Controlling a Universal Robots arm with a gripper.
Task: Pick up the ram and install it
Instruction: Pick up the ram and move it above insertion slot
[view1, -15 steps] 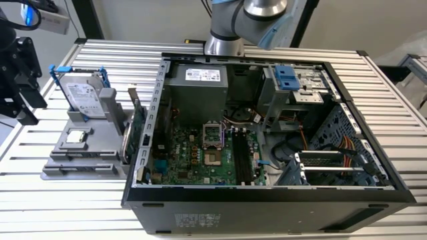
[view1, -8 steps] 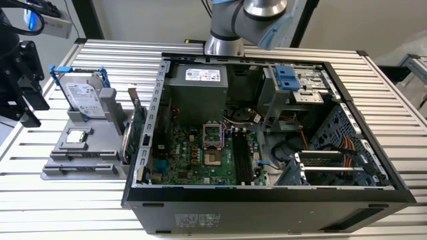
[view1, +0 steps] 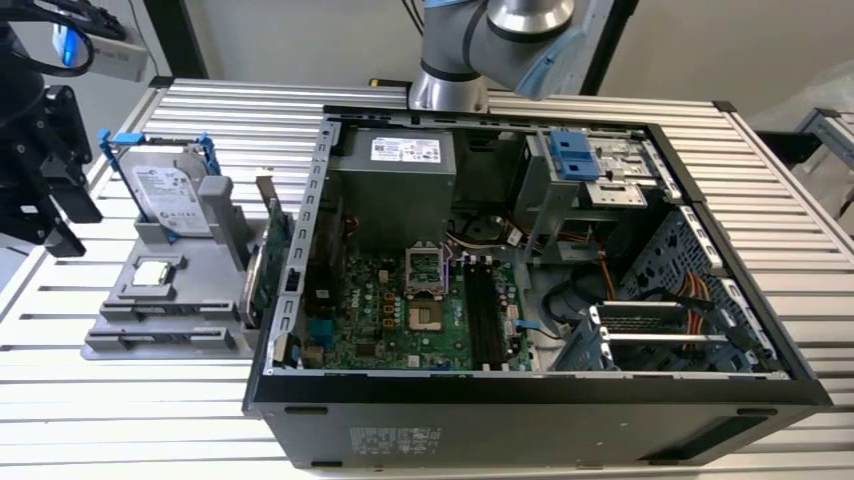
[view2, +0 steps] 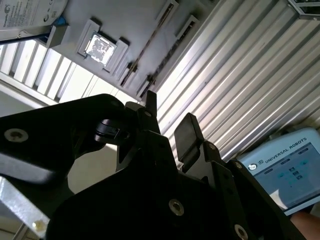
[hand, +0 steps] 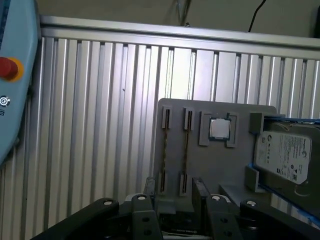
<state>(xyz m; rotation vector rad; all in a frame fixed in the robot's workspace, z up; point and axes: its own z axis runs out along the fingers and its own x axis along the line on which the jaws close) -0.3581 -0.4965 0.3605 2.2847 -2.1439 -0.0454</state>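
Picking the ram up is judged to be the step in hand. The gripper (hand: 174, 190) hangs released and empty above the grey holder (hand: 215, 165) on the ribbed metal bench (hand: 100, 125). The ram (hand: 185, 150) is taken to be the thin brownish strip seen edge-on in the holder's slot (hand: 187, 117) nearer the processor (hand: 219, 128), though this cannot be confirmed.

A sound grasp is made by centring the gripper across the stick's flat faces at mid-length. It is then lifted straight, so that nothing is bent or jammed.

The stick is expected to be rigid, narrow and thin. The holder appears to be matt plastic. The hard drive (hand: 284, 155) is smooth metal with blue rails. The motherboard's long black slots (view1: 483, 315) lie inside the open case (view1: 534, 420).
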